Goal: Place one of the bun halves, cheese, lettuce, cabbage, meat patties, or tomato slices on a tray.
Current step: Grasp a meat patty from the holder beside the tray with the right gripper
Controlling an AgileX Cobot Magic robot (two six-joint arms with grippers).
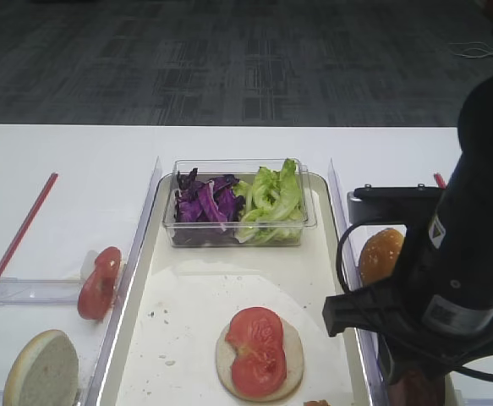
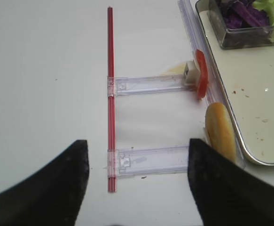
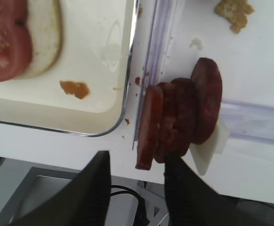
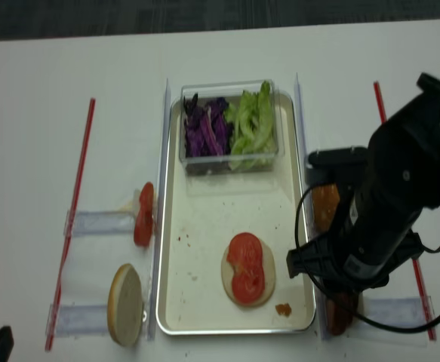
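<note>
The cream tray [image 1: 174, 296] holds a bun half [image 1: 290, 365] topped with a tomato slice [image 1: 257, 348]. A row of meat patties [image 3: 183, 113] stands on edge right of the tray [image 3: 104, 61]. My right gripper [image 3: 137, 160] is partly closed at the patties' near ends. Its right finger [image 3: 186, 188] touches them, and its left finger [image 3: 97, 188] is apart from the outermost patty [image 3: 148, 125]. My left gripper [image 2: 137, 155] is open over bare table, with another bun half [image 2: 220, 132] and a tomato slice [image 2: 201, 73] just to its right. Cabbage [image 1: 204, 203] and lettuce [image 1: 271, 199] fill a clear box.
Clear plastic holders [image 2: 151, 84] and a red strip [image 2: 110, 94] lie left of the tray. A brown-crusted bun [image 1: 381, 252] stands right of it, partly behind my right arm [image 1: 466, 254]. Crumbs [image 3: 74, 88] dot the tray's near corner. The table edge runs just below the patties.
</note>
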